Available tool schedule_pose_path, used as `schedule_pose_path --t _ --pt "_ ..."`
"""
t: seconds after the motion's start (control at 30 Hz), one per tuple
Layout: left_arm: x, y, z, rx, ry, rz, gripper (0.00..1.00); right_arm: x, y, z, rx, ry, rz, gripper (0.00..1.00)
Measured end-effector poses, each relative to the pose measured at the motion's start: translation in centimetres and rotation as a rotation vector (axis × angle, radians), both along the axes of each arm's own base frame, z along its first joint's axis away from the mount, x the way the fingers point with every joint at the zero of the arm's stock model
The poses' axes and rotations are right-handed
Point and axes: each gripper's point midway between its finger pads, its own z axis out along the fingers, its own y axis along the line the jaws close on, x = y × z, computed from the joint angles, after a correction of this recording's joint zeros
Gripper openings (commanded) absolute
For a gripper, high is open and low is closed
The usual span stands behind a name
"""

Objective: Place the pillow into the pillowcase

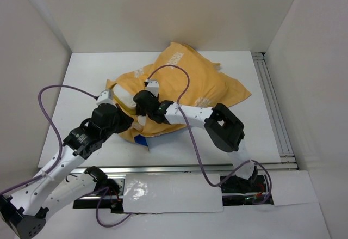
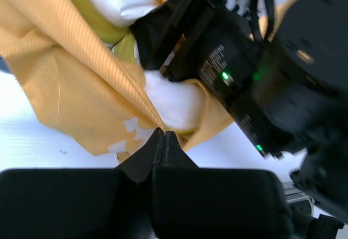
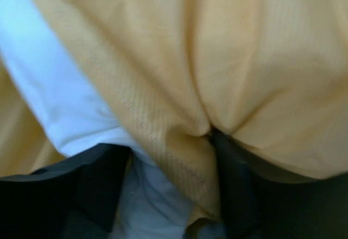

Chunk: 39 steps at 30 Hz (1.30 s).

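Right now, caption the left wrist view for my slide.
Left gripper pinching the edge of the orange pillowcase, white pillow showing between its folds, the right arm close beside.

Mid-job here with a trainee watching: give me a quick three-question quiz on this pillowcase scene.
1. True or false: the left gripper is shut on the edge of the pillowcase.
2. Which colour does the pillowcase mostly show in the top view? A blue, B orange-yellow, C green.
3. Fill in: the white pillow is only ____ inside the pillowcase.
Key: 1 true; 2 B; 3 partly.
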Motion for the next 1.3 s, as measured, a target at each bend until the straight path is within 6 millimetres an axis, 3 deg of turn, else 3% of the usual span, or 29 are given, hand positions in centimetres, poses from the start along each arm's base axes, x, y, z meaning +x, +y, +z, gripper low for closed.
schedule_pose_path --t 0.07,0.1,0.13,0.27,0.3,0.37,0.4,0.5,0.57,0.6,0.77,0.87,1.03,1.13,1.3 --pt "-0.1 0.0 -0.6 -0.007 0.017 0.008 0.00 -1.3 0.1 0.6 0.001 -0.005 0.072 0.80" --pt "-0.2 -0.1 -1.1 -0.005 0.029 0.006 0.00 -2.1 0.0 1.1 0.005 -0.009 0.114 0.86" --pt "-0.4 -0.2 -1.5 -0.006 0.042 0.004 0.00 -2.8 -0.2 1.7 0.009 -0.016 0.164 1.00" --pt "-0.8 -0.4 -4.0 0.003 0.107 -0.003 0.00 -4.9 -0.8 4.5 -0.016 -0.061 0.352 1.00" --pt "-1.0 -0.5 -4.7 0.008 0.125 -0.008 0.04 -5.0 -0.8 5.3 -0.023 -0.083 0.391 1.00" --pt "-1.5 -0.5 -6.0 0.020 0.162 -0.017 0.21 -5.4 -0.7 6.6 -0.037 -0.122 0.461 1.00" --pt "-1.7 -0.5 -6.5 0.024 0.175 -0.021 0.42 -5.5 -0.7 7.0 -0.047 -0.139 0.490 1.00" --pt "-2.4 -0.2 -7.4 0.024 0.217 -0.006 0.64 -5.7 -0.5 7.8 -0.084 -0.190 0.588 1.00" --pt "-2.8 0.3 -7.8 0.031 0.241 0.017 0.92 -5.7 -0.1 8.1 -0.112 -0.226 0.655 1.00" --pt "-3.0 0.7 -7.9 0.027 0.253 0.048 1.00 -5.6 0.3 8.4 -0.125 -0.248 0.689 1.00" --pt "-3.8 3.2 -8.0 0.050 0.311 0.217 1.00 -3.5 3.2 10.2 -0.169 -0.367 0.768 1.00" --pt "-2.9 4.2 -6.8 0.076 0.319 0.305 1.00 -2.0 5.0 10.4 -0.192 -0.416 0.793 1.00" --pt "0.3 6.6 -6.3 0.107 0.357 0.447 1.00 0.6 7.1 8.3 -0.220 -0.428 0.813 1.00" --pt "2.1 8.1 -7.4 0.110 0.391 0.506 1.00 2.1 7.4 5.9 -0.245 -0.403 0.811 1.00" --pt "3.8 8.8 -9.1 0.086 0.419 0.501 1.00 3.5 8.1 2.2 -0.253 -0.352 0.826 1.00"
